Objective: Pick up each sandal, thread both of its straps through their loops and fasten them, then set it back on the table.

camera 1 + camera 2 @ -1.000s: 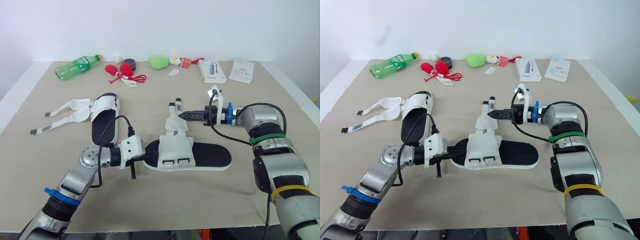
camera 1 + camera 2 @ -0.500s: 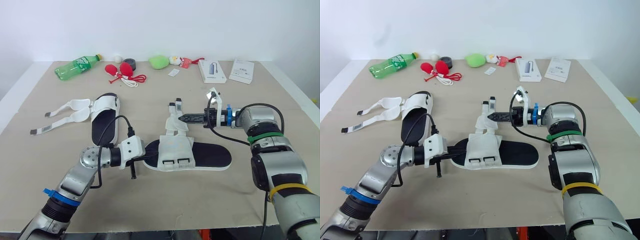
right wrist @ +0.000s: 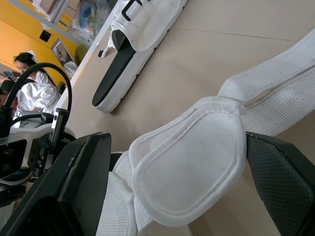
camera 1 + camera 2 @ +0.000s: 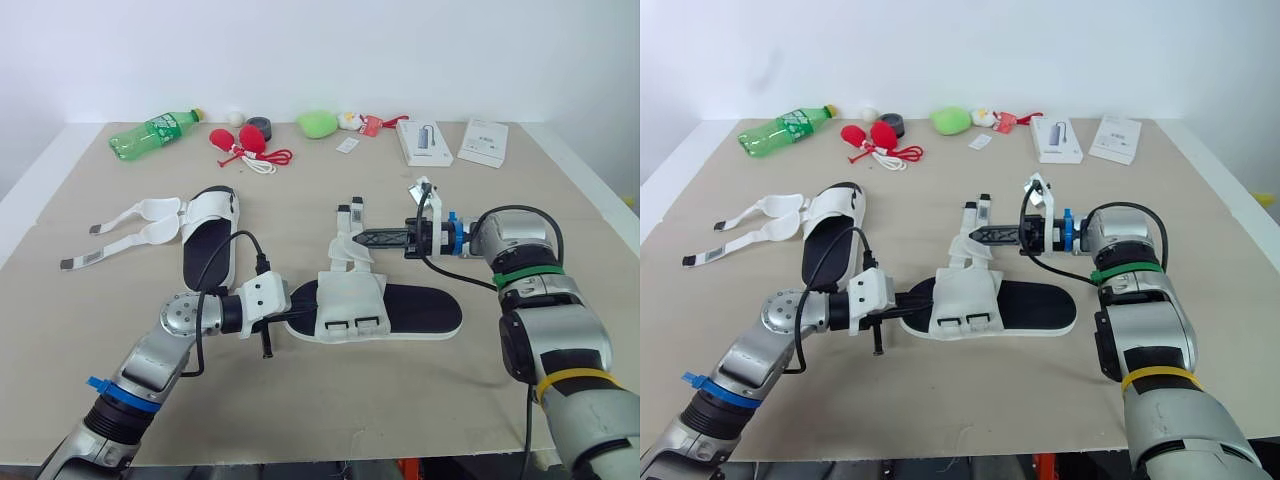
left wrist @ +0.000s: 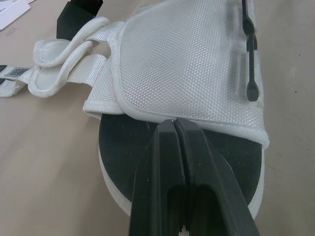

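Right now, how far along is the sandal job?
Done: nothing yet. In hand: the left gripper, shut, rests on the near sandal, and the open right gripper brackets one of its loose straps. Left: thread and fasten both, then do the far sandal, which lies unfastened on the table.

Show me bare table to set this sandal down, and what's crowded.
Free: front strip of the table before the near sandal. Crowded: back row, bottle to booklet.
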Robot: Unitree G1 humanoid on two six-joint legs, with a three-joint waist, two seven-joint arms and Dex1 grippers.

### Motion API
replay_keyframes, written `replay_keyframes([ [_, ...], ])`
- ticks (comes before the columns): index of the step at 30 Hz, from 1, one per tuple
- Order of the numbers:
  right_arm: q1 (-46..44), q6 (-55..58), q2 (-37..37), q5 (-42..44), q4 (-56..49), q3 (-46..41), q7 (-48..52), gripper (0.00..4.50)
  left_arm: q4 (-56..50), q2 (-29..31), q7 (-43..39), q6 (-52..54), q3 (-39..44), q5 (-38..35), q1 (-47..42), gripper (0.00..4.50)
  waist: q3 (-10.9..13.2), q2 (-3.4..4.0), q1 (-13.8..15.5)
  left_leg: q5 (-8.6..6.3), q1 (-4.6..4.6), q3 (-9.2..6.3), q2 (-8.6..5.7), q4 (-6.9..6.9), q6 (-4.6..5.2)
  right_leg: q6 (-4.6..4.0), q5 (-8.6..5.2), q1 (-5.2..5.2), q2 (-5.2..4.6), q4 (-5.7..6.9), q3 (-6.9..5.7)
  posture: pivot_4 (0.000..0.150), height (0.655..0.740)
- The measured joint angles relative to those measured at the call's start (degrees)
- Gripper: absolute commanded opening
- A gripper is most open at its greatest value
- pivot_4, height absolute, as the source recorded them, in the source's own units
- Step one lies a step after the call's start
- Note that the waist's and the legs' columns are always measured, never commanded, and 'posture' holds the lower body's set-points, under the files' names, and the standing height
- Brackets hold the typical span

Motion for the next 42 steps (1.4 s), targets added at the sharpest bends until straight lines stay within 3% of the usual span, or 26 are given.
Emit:
replay_keyframes([
  [26, 6.0, 5.3, 0.1, 3.5, -11.1, 0.3, 2.9, 4.5, 0.0, -1.6, 0.0, 0.0, -0.6, 1.2, 0.0, 0.07, 0.0, 0.0, 0.0, 0.0, 0.0, -0.02, 0.0, 0.01, 0.0, 0.0, 0.0, 0.0, 0.01, 0.01, 0.0, 0.15, 0.74],
  [36, 6.0, -1.6, -0.2, 1.3, -10.5, 2.3, 3.5, 4.5, 0.0, -1.7, 0.2, -0.1, -1.6, 1.6, 0.0, 0.07, 0.0, 0.0, 0.0, 0.0, 0.0, -0.02, 0.0, 0.01, 0.0, 0.01, 0.0, 0.01, 0.01, 0.01, 0.0, 0.15, 0.74],
  [42, 1.0, -7.4, -0.9, -0.1, -1.5, 0.0, 0.8, 4.5, -0.1, -1.7, 0.2, -0.2, -1.6, 1.6, 0.0, 0.07, 0.0, 0.0, 0.0, 0.0, 0.01, -0.01, 0.0, 0.02, 0.0, 0.0, 0.01, 0.01, 0.0, 0.01, 0.0, 0.15, 0.74],
])
